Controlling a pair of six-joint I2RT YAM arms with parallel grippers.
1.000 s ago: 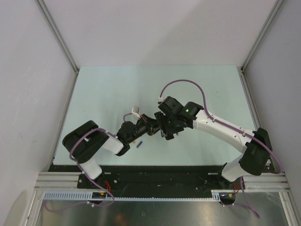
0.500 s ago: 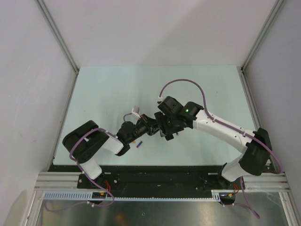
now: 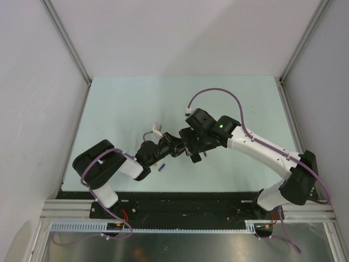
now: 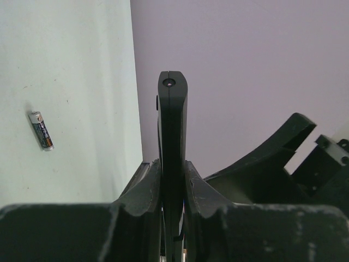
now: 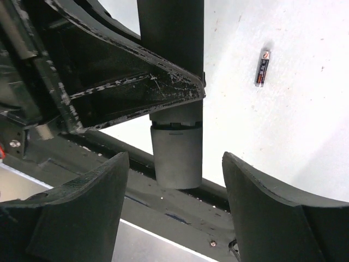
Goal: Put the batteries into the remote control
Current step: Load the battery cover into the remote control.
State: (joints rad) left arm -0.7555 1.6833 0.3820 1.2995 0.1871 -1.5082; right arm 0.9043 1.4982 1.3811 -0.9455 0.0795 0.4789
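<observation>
Left claw [image 4: 172, 176] grips the remote [image 4: 172, 120].
Right claw [image 5: 177, 203] is wide open, empty; at least two batteries lie on the bench [image 4: 76, 60].

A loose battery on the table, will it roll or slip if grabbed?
The battery is a small smooth cylinder lying flat, so a sideways nudge probably rolls it. Its slim glossy casing may slip in a pinch. It looks rigid.

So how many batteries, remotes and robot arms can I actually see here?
Batteries: at least 2
Remote: 1
Robot arms: 2, the left arm and the right arm
Total: at least 5
</observation>
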